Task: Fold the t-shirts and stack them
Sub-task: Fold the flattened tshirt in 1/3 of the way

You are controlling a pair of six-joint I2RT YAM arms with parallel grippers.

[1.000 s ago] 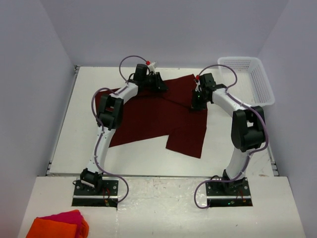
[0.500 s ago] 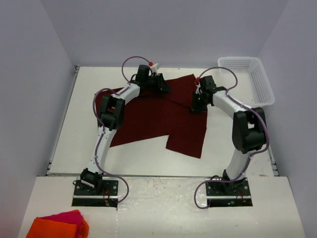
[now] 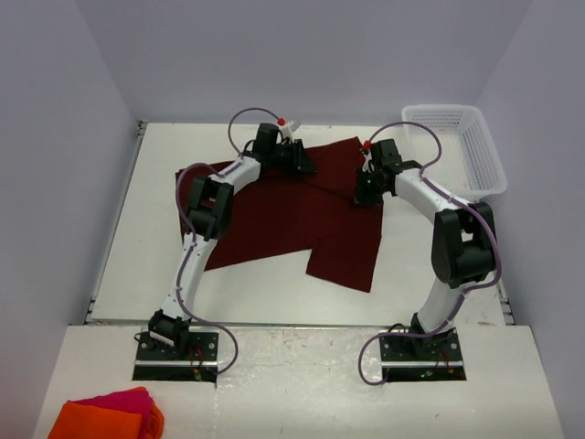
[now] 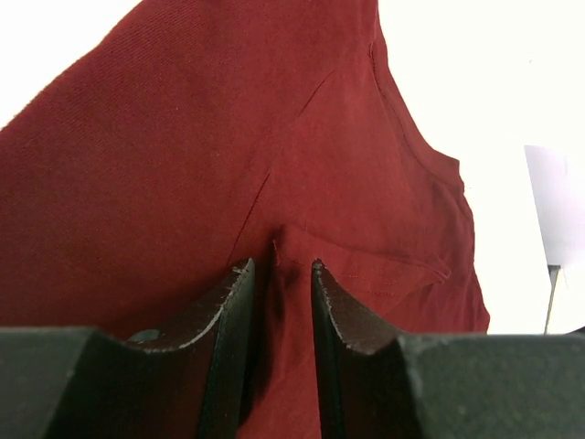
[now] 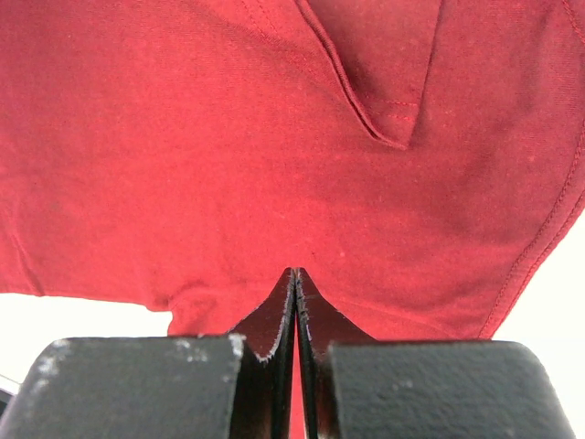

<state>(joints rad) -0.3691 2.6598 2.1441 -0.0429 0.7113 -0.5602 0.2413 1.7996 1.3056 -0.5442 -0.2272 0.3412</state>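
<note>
A white flat table (image 3: 119,274) fills the walled workspace, and a dark maroon soft-fabric t-shirt (image 3: 274,215) lies spread across its middle and far half, one flap reaching toward the near edge right of centre. A white plastic mesh basket (image 3: 484,160) sits at the far right corner, apart from the shirt. Both white-and-black arms reach out over the cloth. The left gripper (image 3: 306,167) is down at the shirt's far edge; its wrist view shows the black fingers (image 4: 228,311) set narrowly with a raised pucker of maroon fabric (image 4: 183,155) between them, not yet gripped. The right gripper (image 3: 366,197) is at the shirt's right side, its jaws pressed tight together above the cloth (image 5: 228,137), which lies ungathered beneath the tips (image 5: 295,272). Folded bright orange and pink cloths (image 3: 110,416) lie on the near ledge, left of the arm bases.
</note>
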